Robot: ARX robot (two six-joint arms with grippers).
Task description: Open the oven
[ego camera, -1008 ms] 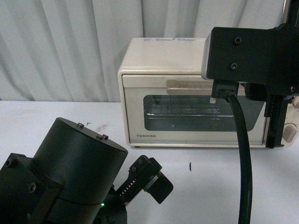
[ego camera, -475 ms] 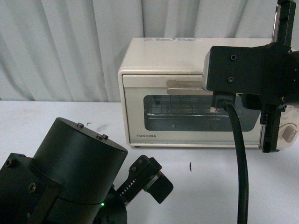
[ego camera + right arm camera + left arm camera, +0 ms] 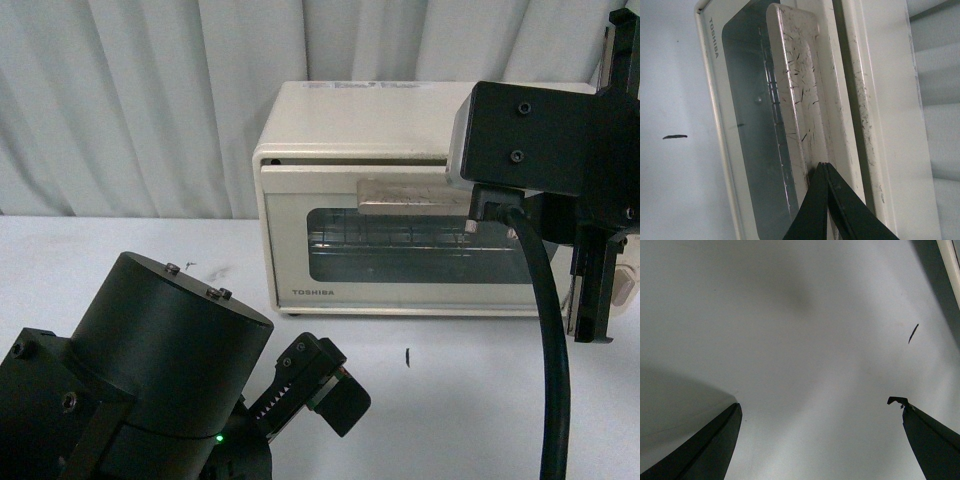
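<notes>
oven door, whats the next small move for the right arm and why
Probably pull the beige bar handle outward and down a little. The right gripper, fingers shut together, sits against that handle, and the glass door of the cream-white boxy toaster oven shows only a thin dark gap along its top edge.

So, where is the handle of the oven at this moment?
In the front view the handle sits on the oven door just above the glass window, right of centre, its right end hidden behind the right arm.
</notes>
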